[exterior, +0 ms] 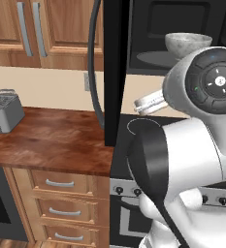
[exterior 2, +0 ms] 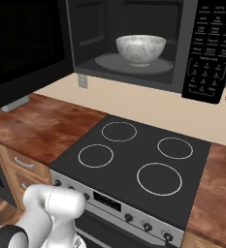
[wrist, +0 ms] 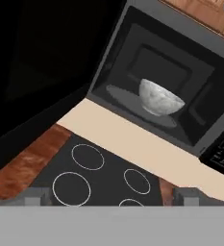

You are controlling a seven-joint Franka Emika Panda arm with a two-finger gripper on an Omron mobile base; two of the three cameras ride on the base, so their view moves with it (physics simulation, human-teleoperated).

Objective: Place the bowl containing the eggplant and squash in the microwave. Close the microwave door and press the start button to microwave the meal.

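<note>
Bowl placement looks finished: the round, deep, whitish-grey speckled bowl stands on the grey round turntable plate inside the large black boxy microwave, apart from the walls; you cannot see the eggplant or the squash over its rim from these angles. Your tool is open wide and holds nothing; in the hand view its two finger tips stand far apart, well back from the cavity, above the black stove top with four white rings. The wide black microwave door hangs open to the left, almost edge-on in the left base view, with its long curved grey handle over the brown wooden tabletop. I judge that the step in hand is closing this door. You should bring the tool around to the outer face of the door, near the handle edge, and push in a smooth arc until it shuts. Keep the arm clear of the bowl and cavity, and only then go to the dark keypad panel on the right.
</note>
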